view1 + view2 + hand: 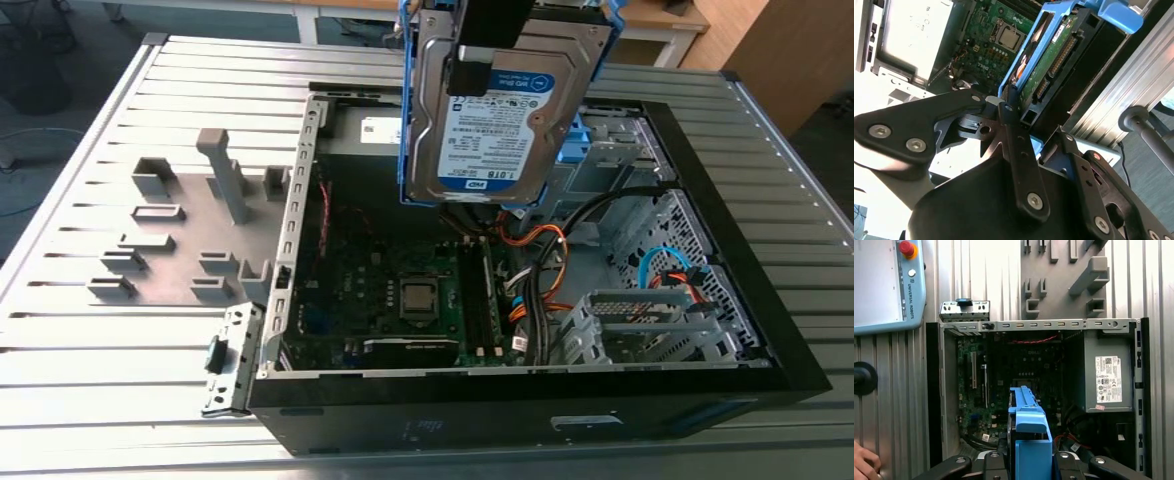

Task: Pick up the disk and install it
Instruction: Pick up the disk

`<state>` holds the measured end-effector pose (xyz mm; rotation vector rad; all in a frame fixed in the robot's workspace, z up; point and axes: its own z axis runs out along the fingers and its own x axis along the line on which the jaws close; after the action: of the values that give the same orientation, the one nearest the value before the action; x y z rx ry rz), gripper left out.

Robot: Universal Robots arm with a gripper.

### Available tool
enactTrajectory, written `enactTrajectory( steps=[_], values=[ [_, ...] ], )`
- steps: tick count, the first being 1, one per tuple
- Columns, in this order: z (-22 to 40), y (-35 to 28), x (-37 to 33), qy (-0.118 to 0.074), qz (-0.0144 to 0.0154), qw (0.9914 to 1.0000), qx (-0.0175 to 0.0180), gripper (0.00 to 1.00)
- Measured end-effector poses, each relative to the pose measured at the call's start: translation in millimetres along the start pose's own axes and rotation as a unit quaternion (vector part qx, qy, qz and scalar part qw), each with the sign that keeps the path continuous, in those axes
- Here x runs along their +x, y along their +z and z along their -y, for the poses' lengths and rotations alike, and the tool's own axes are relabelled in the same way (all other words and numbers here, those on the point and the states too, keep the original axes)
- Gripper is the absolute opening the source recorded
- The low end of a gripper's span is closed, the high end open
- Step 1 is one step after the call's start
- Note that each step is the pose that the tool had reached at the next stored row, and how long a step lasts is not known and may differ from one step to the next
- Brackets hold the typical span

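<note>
The disk (497, 125), a silver hard drive with a white-and-blue label in a bright blue frame, hangs upright above the open computer case (534, 405), over the back of its motherboard (400, 290). My gripper (470, 62) comes down from above and is shut on the disk's upper part. In the second wrist view the black fingers (1007, 111) clamp the blue-framed disk (1046, 65) edge-on. The first wrist view looks down along the disk's blue frame (1028, 432) into the case, with my gripper (1029, 461) around it.
Inside the case are orange and black cables (547, 245), a metal drive cage (641, 330) and a grey power supply box (1106, 375). A grey fixture plate (174, 230) lies beside the case on the exterior view's left. A pendant (884, 285) and a person's hand (864, 465) are nearby.
</note>
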<state>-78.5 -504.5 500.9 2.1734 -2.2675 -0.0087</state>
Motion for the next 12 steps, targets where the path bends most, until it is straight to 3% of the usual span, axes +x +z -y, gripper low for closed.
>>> enactTrajectory(
  steps=[6, 12],
  values=[
    [-0.8, 0.6, 2.2, 0.0, 0.0, 1.0, 0.0, 0.36],
    [-0.4, 1.6, 10.0, 0.0, 0.0001, 1.0, 0.0, 0.36]
  ],
)
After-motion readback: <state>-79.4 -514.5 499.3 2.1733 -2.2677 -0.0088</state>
